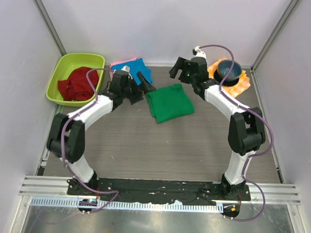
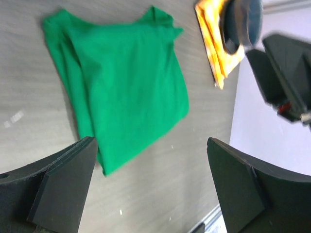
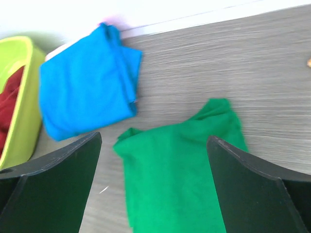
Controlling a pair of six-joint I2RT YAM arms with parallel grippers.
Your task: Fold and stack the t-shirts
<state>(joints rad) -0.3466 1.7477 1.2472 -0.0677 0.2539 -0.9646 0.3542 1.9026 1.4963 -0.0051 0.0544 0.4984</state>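
Both pincers stand wide open and hold nothing. The left pincer (image 2: 150, 187) hangs above the counter (image 1: 144, 142) at the left edge of the green t-shirt (image 1: 169, 102). Its fingers are clear of the cloth, and its wrist view shows most of the shirt, and bare counter between them. The right pincer (image 3: 153, 187) hovers over the shirt's far edge with its jaws spread, not touching it.

The green t-shirt lies folded into a rough square, flat on the far middle of the counter between the two arms. Just to its left, at the back, a folded blue t-shirt (image 1: 134, 69) rests on a pink t-shirt (image 1: 116, 66), partly hidden by the left arm. Further left, a lime bin (image 1: 59, 76) holds a red cloth (image 1: 78, 83). At the far right corner a dark bowl (image 1: 230, 68) sits on an orange-and-white checked cloth (image 1: 240, 83), behind the right arm.
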